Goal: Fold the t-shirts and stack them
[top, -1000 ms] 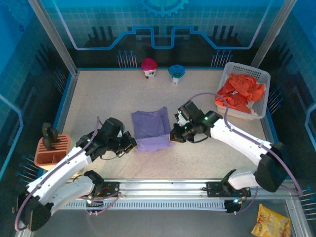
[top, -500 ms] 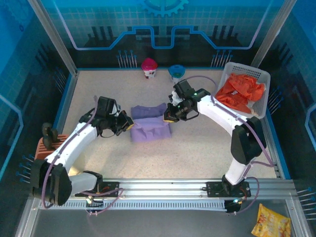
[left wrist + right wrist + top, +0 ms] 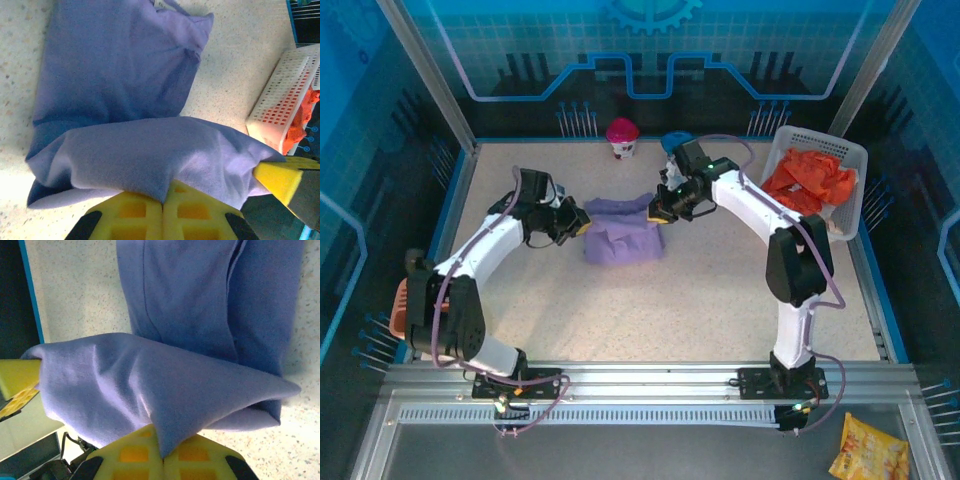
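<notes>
1. Speckled table (image 3: 720, 300): purple shirt (image 3: 623, 240) lies well left of basket (image 3: 852, 158).
2. Pinched closed on its lifted edge: left gripper (image 3: 578, 226), right gripper (image 3: 658, 212).
3. Best: move both ends level, lay edges flush, no slack.

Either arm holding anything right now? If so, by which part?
Both hold the lavender t-shirt. The left gripper pinches its left edge and the right gripper its right edge, jaws shut on a raised flap of cloth.

The left arm (image 3: 485, 250) and right arm (image 3: 750, 207) were white with black joints, lilac cables and yellow waffle-patterned fingers (image 3: 131, 214).
</notes>
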